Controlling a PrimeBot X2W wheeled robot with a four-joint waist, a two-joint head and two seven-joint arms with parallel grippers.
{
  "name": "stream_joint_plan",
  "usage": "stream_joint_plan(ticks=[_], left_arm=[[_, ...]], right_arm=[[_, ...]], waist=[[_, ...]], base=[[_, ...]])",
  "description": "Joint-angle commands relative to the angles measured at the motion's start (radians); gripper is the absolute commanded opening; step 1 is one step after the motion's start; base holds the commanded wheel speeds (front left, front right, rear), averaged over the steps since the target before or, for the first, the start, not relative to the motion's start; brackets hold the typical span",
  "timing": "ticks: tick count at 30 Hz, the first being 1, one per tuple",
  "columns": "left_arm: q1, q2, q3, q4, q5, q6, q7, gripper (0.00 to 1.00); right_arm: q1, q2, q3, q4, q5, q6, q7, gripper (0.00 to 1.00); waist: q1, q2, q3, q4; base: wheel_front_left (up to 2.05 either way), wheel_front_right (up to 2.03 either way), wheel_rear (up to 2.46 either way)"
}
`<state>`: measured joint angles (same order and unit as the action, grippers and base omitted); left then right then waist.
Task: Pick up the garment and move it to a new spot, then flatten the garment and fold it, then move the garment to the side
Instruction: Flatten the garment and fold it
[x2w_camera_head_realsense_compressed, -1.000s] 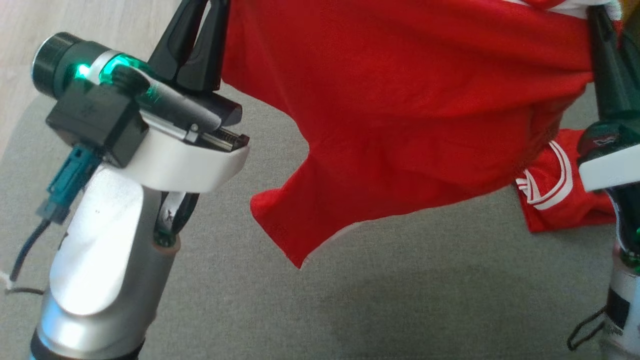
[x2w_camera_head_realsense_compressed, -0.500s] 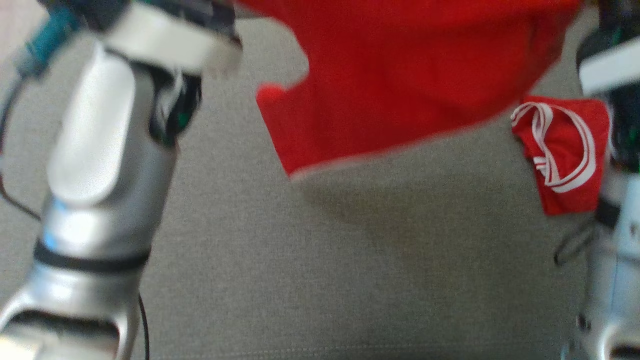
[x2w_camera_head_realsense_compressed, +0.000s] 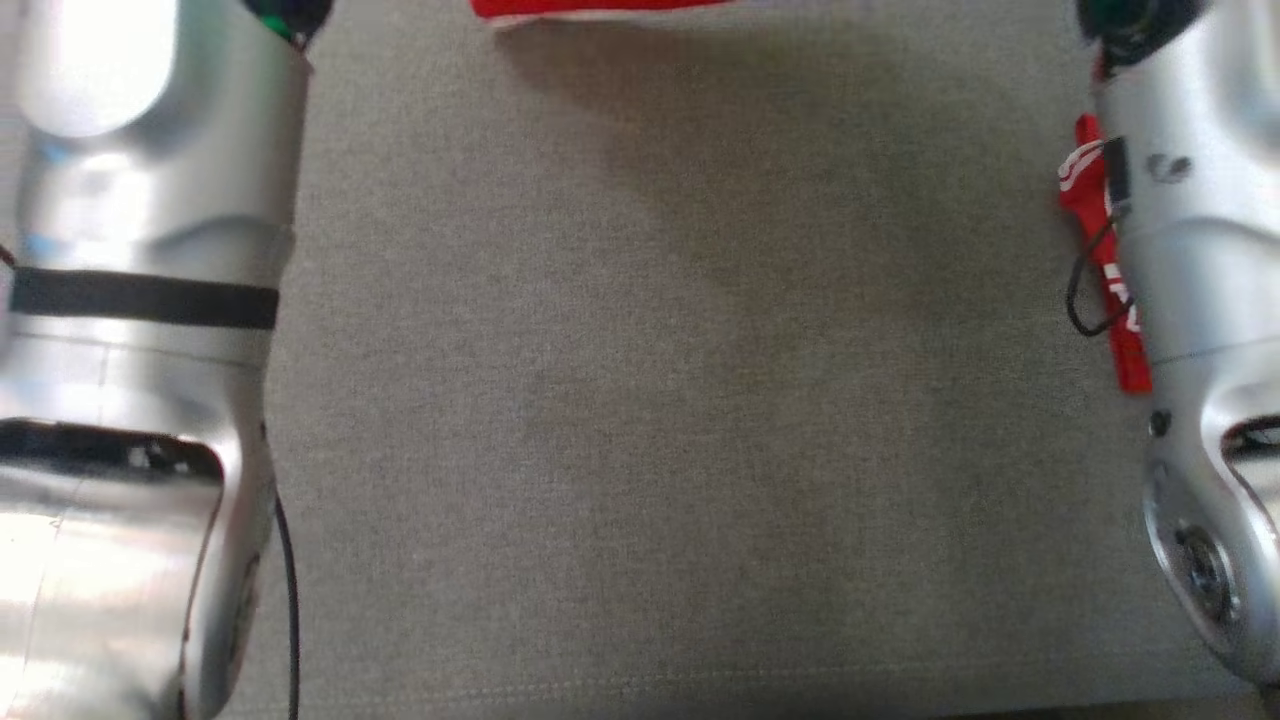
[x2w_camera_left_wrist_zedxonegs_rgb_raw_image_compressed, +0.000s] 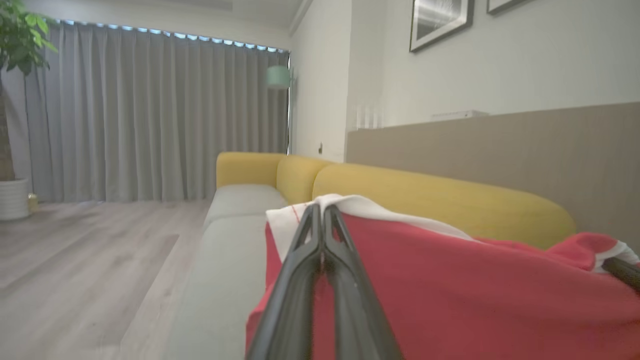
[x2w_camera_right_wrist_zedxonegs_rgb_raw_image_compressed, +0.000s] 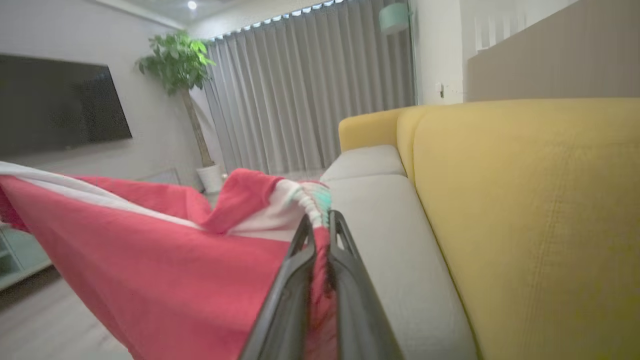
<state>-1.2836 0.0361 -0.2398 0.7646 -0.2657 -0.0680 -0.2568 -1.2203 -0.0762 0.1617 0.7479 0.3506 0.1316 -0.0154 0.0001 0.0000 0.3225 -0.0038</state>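
Observation:
The garment is a pair of red shorts with white trim, held up in the air between both arms. In the left wrist view my left gripper (x2w_camera_left_wrist_zedxonegs_rgb_raw_image_compressed: 321, 212) is shut on its white-edged corner, and the red cloth (x2w_camera_left_wrist_zedxonegs_rgb_raw_image_compressed: 450, 295) stretches away to the right. In the right wrist view my right gripper (x2w_camera_right_wrist_zedxonegs_rgb_raw_image_compressed: 320, 222) is shut on a bunched white and red edge, with the cloth (x2w_camera_right_wrist_zedxonegs_rgb_raw_image_compressed: 150, 280) sagging to the left. In the head view its lower hem (x2w_camera_head_realsense_compressed: 600, 8) shows at the top edge, and another red garment with white stripes (x2w_camera_head_realsense_compressed: 1095, 210) lies beside my right forearm.
Below lies the grey sofa seat (x2w_camera_head_realsense_compressed: 650, 400), flanked by my two silver forearms (x2w_camera_head_realsense_compressed: 140, 300). The yellow backrest (x2w_camera_right_wrist_zedxonegs_rgb_raw_image_compressed: 525, 200) runs along the seat. Wooden floor (x2w_camera_left_wrist_zedxonegs_rgb_raw_image_compressed: 75, 260), grey curtains, a potted plant (x2w_camera_right_wrist_zedxonegs_rgb_raw_image_compressed: 175, 65) and a wall television lie beyond.
My arms have reached forward, so the garment and both grippers have slid out of the head view's top edge. Both arms still hold the shorts stretched between them.

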Motion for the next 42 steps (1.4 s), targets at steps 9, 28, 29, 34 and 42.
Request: stream_joint_plan(ticks=[9, 28, 29, 34, 42], left_arm=[[0.068, 0.015, 0.020, 0.164, -0.058, -0.005, -0.005, 0.00], [0.791, 0.014, 0.009, -0.305, -0.044, 0.005, -0.005, 0.00], [0.835, 0.015, 0.014, -0.333, -0.036, 0.004, -0.005, 0.00], [1.029, 0.024, 0.034, -0.452, 0.001, 0.011, -0.005, 0.00], [1.270, 0.047, 0.039, -0.603, 0.022, 0.049, 0.002, 0.00]], right_arm=[[-0.044, 0.026, 0.178, 0.284, 0.038, -0.001, -0.141, 0.00], [0.676, -0.007, 0.162, -0.141, 0.031, -0.001, -0.246, 0.00], [0.724, -0.006, 0.149, -0.182, 0.019, -0.001, -0.246, 0.00], [0.945, -0.002, 0.089, -0.334, -0.035, -0.001, -0.243, 0.00], [1.242, 0.016, 0.010, -0.563, -0.081, -0.001, -0.154, 0.00]], waist=[[-0.0001, 0.0000, 0.086, 0.030], [-0.0001, 0.0000, -0.010, 0.028], [-0.0001, 0.0000, -0.022, 0.026], [-0.0001, 0.0000, -0.077, 0.029], [-0.0001, 0.0000, -0.153, 0.029]], base=[[0.00, 0.00, 0.00], [0.00, 0.00, 0.00], [0.00, 0.00, 0.00], [0.00, 0.00, 0.00], [0.00, 0.00, 0.00]])
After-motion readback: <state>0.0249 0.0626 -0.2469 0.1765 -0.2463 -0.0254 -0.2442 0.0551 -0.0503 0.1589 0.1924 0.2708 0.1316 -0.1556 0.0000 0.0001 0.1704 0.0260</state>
